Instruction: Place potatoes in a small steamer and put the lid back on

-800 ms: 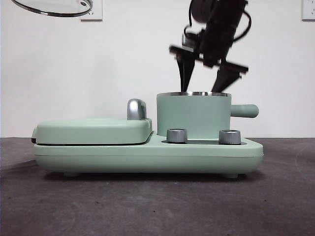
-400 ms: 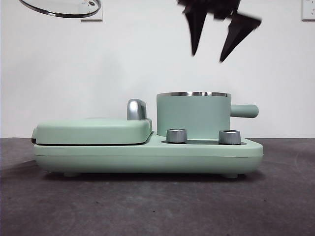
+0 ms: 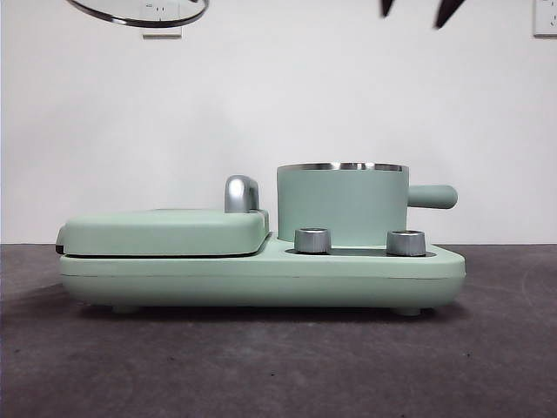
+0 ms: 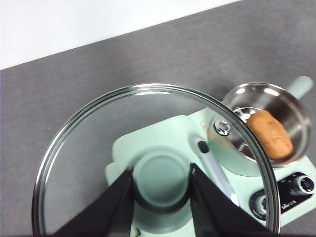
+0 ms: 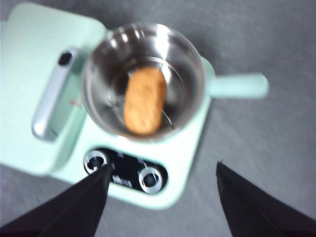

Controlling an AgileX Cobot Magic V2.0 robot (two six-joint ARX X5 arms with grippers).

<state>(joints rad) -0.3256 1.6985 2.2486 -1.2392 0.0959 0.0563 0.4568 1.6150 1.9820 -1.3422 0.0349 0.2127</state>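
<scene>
Right end effector has risen above steamer

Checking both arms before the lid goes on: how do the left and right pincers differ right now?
Load: the left pincer is shut on the lid by its mint knob; the right pincer holds nothing.
Jaws: the left's press the knob's sides; the right's stand wide apart.
Below them: the left looks through the lid at the griddle cover; the right looks into the small steamer, where the potato lies.
Both hang high above the appliance.
</scene>
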